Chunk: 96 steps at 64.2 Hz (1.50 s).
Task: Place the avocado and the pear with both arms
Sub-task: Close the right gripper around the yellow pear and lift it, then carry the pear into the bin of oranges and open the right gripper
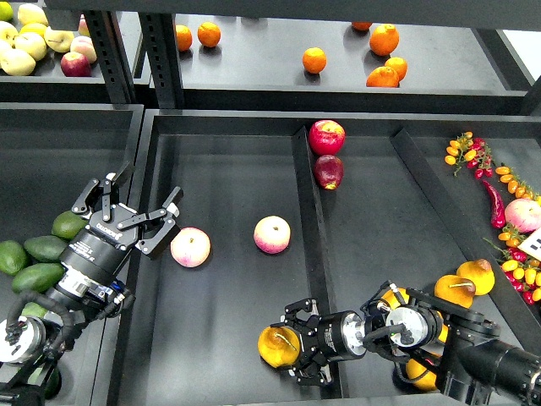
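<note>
A: From the head view, what do you see at your right arm?

B: Your right gripper (pixel 287 345) lies low in the middle bin, fingers clasped around the squat golden-yellow pear with brownish blotches (pixel 278 347), which sits on the dark tray floor just left of the black divider rail (pixel 309 211).

A: And your left?

B: Your left gripper (pixel 135 207) is spread wide and holds nothing; its fingertips point toward the back, past the pink-cream peach (pixel 190 247), just beside it. A second peach (pixel 272 234) sits apart to the right.

A: Where is the avocado?

B: Green teardrop-shaped avocados (pixel 38 262) lie piled in the left bin beside your left arm; you cannot tell from here which is the darker one.
</note>
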Tool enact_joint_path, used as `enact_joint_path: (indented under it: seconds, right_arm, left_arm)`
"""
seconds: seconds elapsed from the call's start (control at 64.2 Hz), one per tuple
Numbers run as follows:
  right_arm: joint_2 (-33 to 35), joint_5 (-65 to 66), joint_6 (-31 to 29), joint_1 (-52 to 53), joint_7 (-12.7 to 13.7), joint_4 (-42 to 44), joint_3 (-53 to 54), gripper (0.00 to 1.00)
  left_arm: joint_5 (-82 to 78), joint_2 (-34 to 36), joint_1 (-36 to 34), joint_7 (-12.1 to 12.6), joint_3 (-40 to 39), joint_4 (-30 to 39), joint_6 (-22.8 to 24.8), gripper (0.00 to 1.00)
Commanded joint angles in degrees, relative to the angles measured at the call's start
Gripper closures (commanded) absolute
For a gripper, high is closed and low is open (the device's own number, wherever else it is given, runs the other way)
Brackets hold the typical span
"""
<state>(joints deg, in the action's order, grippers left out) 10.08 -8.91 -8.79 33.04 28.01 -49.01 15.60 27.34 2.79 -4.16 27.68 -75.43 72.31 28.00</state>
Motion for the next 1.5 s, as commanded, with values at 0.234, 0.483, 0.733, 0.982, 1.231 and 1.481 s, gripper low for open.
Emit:
enact_joint_path:
  seconds: [0.234, 0.483, 0.733, 0.982, 1.231, 1.481]
  right_arm:
    - [3.8, 0.6, 0.2, 1.1, 0.0, -3.7, 7.2, 0.70]
    - [13.3, 0.6, 0.2, 1.0, 0.0, -7.1, 9.4, 0.68]
    - [19.4, 0.4, -0.1, -1.7, 0.0, -9.0, 9.4, 0.66]
    - [20.2, 0.9, -0.2, -5.3, 0.0, -8.9, 9.2, 0.66]
    - [20.2, 3.5, -0.2, -7.1, 0.0, -8.3, 9.3, 0.63]
    - [20.1, 5.4, -0.2, -8.0, 0.0, -6.7, 9.3, 0.62]
  left_arm:
    - [0.0, -0.1, 0.2, 0.0, 0.2, -0.1, 0.0, 0.01]
    - [0.0, -0.1, 0.2, 0.0, 0.5, -0.2, 0.0, 0.01]
    - [0.0, -0.2, 0.2, 0.0, 0.9, -0.5, 0.0, 0.01]
    - [0.0, -0.2, 0.2, 0.0, 0.9, -0.8, 0.0, 0.01]
    - [0.0, -0.4, 0.2, 0.0, 0.9, -0.8, 0.0, 0.01]
    - [-0.1, -0.5, 0.4, 0.0, 1.2, -1.5, 0.0, 0.01]
